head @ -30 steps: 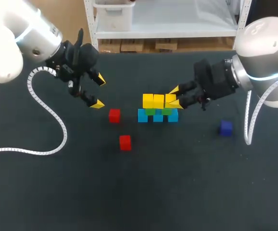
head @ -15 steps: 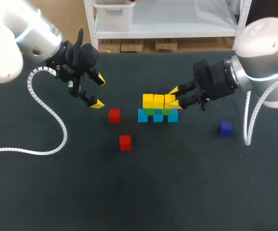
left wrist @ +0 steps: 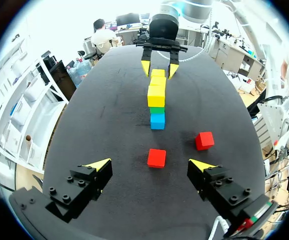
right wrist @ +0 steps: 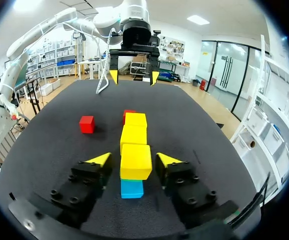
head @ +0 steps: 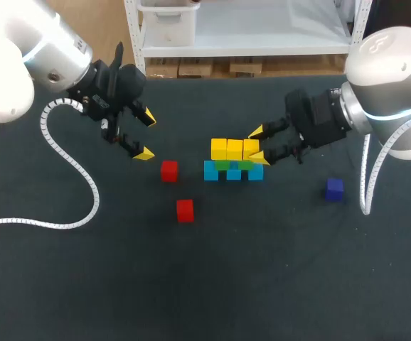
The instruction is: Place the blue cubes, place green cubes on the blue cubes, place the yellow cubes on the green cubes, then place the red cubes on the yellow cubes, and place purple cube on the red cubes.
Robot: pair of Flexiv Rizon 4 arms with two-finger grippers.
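Note:
Mid-table stands a three-layer stack: blue cubes [head: 234, 172] at the base, green cubes [head: 222, 165] on them, and a row of yellow cubes [head: 235, 149] on top. My right gripper [head: 257, 145] is open around the stack's right-end yellow cube [right wrist: 135, 161], with a small gap on each side of the cube. Two red cubes [head: 168, 170] [head: 185, 210] lie left of the stack. A purple cube [head: 334, 188] lies to its right. My left gripper [head: 147, 136] hangs wide open left of the stack, with nothing between its fingers; the nearer red cube [left wrist: 157, 157] lies just ahead of it.
The white coiled cable [head: 70, 170] of my left arm trails over the table's left side. The dark table [head: 262, 270] stretches out in front of the stack.
My right gripper's fingers have spread apart and let go of the right-end yellow cube, which stays on the stack. The left arm has not moved.

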